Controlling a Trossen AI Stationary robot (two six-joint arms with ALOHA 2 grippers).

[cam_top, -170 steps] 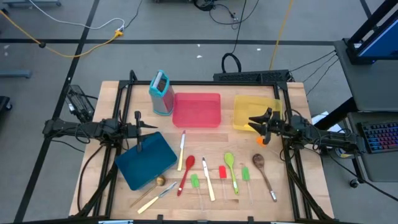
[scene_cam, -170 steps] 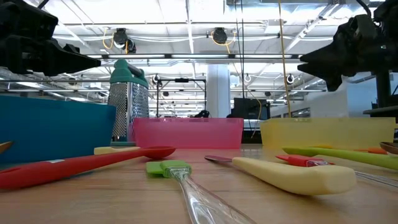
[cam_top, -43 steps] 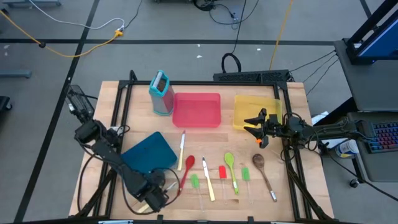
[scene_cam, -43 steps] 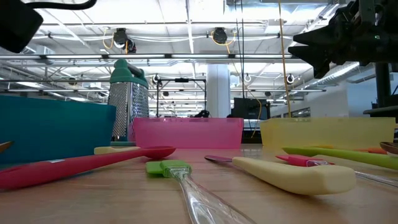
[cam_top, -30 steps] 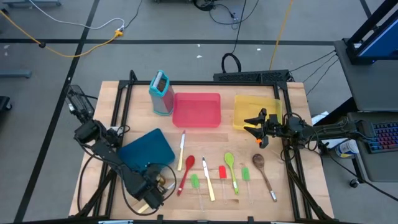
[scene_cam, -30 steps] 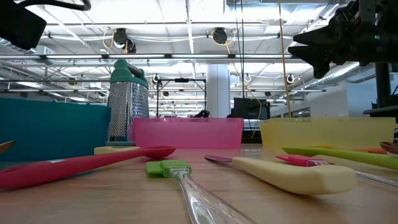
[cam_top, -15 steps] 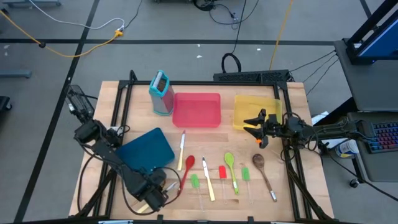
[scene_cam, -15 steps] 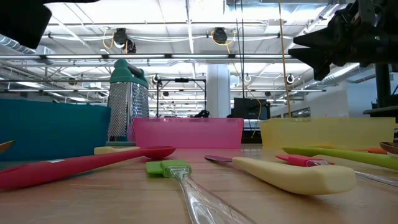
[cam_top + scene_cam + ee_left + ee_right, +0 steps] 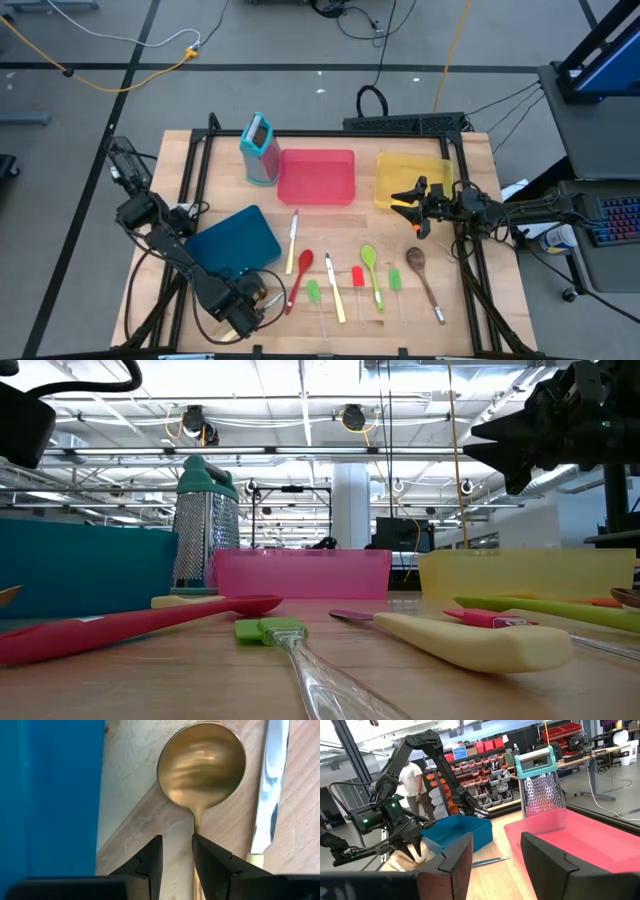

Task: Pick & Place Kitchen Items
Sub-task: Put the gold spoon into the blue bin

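Only the left wrist view shows the left hand [image 9: 177,852] parted over the golden spoon [image 9: 202,767]; right hand [image 9: 405,200] open

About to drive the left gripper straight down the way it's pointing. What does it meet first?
Probably the gold spoon: the left gripper points down at the table, one of its open fingers right above the spoon's thin handle just behind the bowl. The blue tray lies alongside.
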